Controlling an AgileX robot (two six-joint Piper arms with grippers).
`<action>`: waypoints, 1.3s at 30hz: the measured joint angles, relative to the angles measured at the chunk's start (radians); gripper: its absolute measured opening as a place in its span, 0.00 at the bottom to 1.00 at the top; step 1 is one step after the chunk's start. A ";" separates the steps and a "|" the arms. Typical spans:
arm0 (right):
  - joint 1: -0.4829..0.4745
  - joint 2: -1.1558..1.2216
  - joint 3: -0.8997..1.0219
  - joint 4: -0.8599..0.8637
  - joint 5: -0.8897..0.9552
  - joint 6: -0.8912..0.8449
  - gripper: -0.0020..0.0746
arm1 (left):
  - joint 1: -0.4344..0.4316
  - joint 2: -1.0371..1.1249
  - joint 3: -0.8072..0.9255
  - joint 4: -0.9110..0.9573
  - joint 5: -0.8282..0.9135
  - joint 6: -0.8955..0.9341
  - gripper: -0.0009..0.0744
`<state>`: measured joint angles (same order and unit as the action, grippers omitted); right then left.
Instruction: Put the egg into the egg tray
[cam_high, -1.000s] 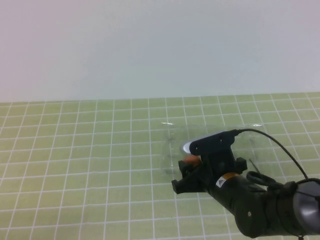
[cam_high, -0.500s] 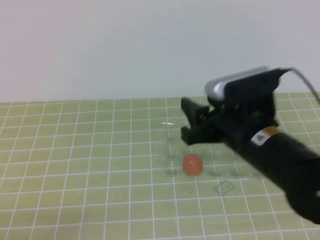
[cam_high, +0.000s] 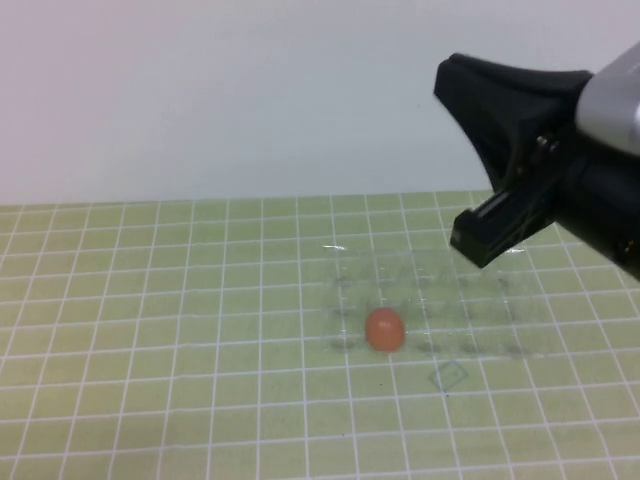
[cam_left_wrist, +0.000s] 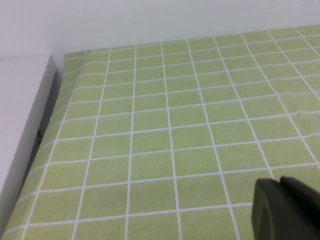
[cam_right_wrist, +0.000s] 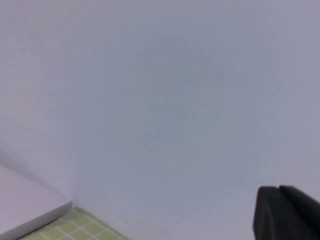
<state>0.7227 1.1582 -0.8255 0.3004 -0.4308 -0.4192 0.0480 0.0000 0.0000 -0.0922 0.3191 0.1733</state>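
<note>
The orange-brown egg (cam_high: 385, 330) sits in a cup in the near row of the clear egg tray (cam_high: 470, 300), close to the tray's left end. The tray shows only as faint dimples on the green grid mat. My right gripper (cam_high: 446, 72) is raised high above and to the right of the tray, well clear of the egg, tilted up toward the wall. Its fingers are together and empty, as the right wrist view (cam_right_wrist: 280, 189) shows. My left gripper (cam_left_wrist: 280, 181) is shut and empty over bare mat. It is out of the high view.
The green grid mat (cam_high: 160, 300) covers the table up to the white back wall (cam_high: 250, 90). A white ledge (cam_left_wrist: 20, 130) borders the mat's edge in the left wrist view.
The right gripper let go of the egg, left it in the tray, and rose up and to the right. Its fingers have come together.
</note>
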 joint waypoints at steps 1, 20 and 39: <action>0.000 0.005 0.000 -0.022 0.005 0.000 0.03 | 0.000 0.000 0.000 0.000 0.000 0.000 0.01; -0.032 -0.361 0.010 -0.306 0.258 0.002 0.02 | 0.000 0.000 0.000 0.000 0.000 0.000 0.01; -0.710 -1.070 0.821 -0.012 0.540 0.002 0.02 | 0.000 0.000 0.000 0.000 0.000 0.000 0.01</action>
<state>0.0129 0.0882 -0.0042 0.2885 0.1093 -0.4167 0.0480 0.0000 0.0000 -0.0922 0.3191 0.1733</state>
